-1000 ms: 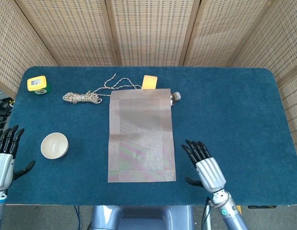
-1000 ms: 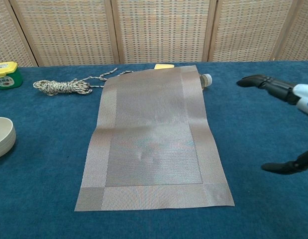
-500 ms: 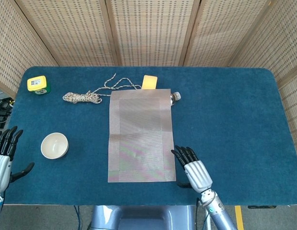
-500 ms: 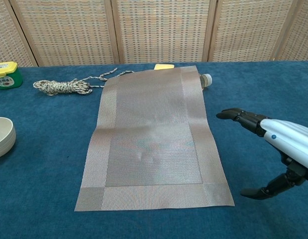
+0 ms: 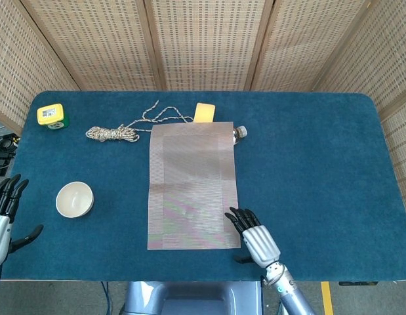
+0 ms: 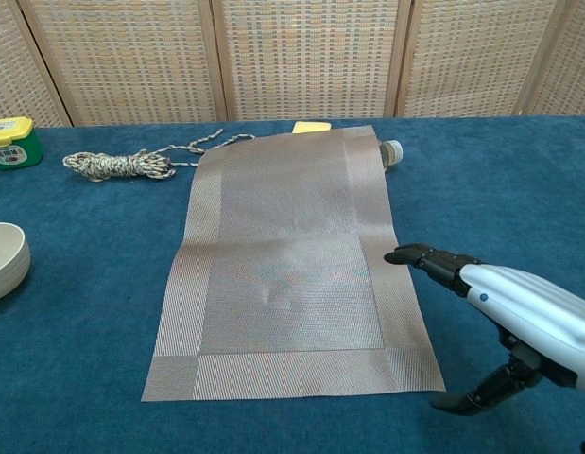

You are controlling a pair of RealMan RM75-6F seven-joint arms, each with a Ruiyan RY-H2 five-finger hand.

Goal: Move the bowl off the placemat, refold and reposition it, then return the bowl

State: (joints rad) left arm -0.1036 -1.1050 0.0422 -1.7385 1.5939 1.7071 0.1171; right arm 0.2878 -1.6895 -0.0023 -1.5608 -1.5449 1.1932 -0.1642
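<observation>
**Status: bowl is off the mat; refold not yet done**

Progress, L to R. My left hand (image 5: 0, 220) sits at the far-left counter edge, head view only; fingers (image 5: 7, 193) spread, thumb apart, grasping nothing. Not seen in chest view.

Bowl (image 5: 75, 199): standing upright on the counter (image 5: 321, 164), well apart from the placemat (image 5: 193, 187) on its left side. I judge step 1 (bowl off mat) complete. The bowl looks cream/off-white, empty inside, no visible damage.

Placemat: lies fully opened, its far part raised, near counter centre, long axis running away from me. Grey-brown woven texture w/ a lighter border band; a faint crease line crosses it about halfway, and slight rippling shows mid-panel. Its far edge covers part of a yellow block (image 5: 204, 112), and its far-right corner touches a small bottle (image 5: 240, 132). No fold is present, so refold + reposition are outstanding, as is the bowl return.

My right hand (image 5: 253, 235): at the near-right corner of the mat. Fingers (image 6: 426, 257) extended and released, tips over the mat's right border; thumb is low beside the near corner. Whether the tips touch the weave, cannot tell. Nothing grasped.

Judgement: roughly one third done. Next likely item is pinching that near-right corner.
</observation>
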